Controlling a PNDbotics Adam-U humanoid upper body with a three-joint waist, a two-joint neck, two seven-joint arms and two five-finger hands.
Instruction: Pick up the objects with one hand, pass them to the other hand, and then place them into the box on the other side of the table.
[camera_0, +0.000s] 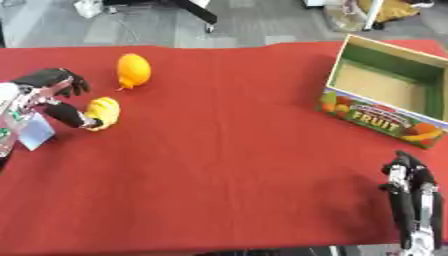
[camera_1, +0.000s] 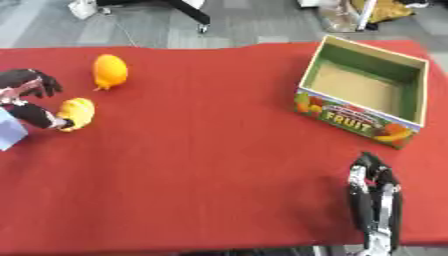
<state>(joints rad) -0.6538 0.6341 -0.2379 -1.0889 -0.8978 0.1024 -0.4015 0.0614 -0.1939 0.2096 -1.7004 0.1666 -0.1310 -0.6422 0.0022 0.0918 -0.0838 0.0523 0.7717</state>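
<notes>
Right now the red tablecloth (camera_0: 227, 165) fills nearly the whole scene, and on its right side, well away from the fruit, stands the open cardboard fruit box (camera_0: 385, 117), green inside, tilted a little askew to the table edge and holding nothing that I can see. Down at the lower right corner the right hand (camera_0: 411, 192) rests idle, fingers pointing up and relaxed, nothing in it. Over at the far left the left hand (camera_0: 54, 92) is at work: its thumb lies against the near side of the small yellow fruit (camera_0: 103, 112), while the other fingers are curled above and behind, not yet closed round it, so I would call this a reach and not a hold. Just beyond, near but apart, sits the orange fruit (camera_0: 133, 70), pear-like, its narrow end toward the hand. To do this step well, I judge the hand should bring its curled fingers down over the far side of the yellow fruit so it is caught between fingers and thumb rather than nudged along the cloth, and should keep off the orange one. Lifting cleanly matters too, since the fruit must next cross to the waiting right hand.
</notes>
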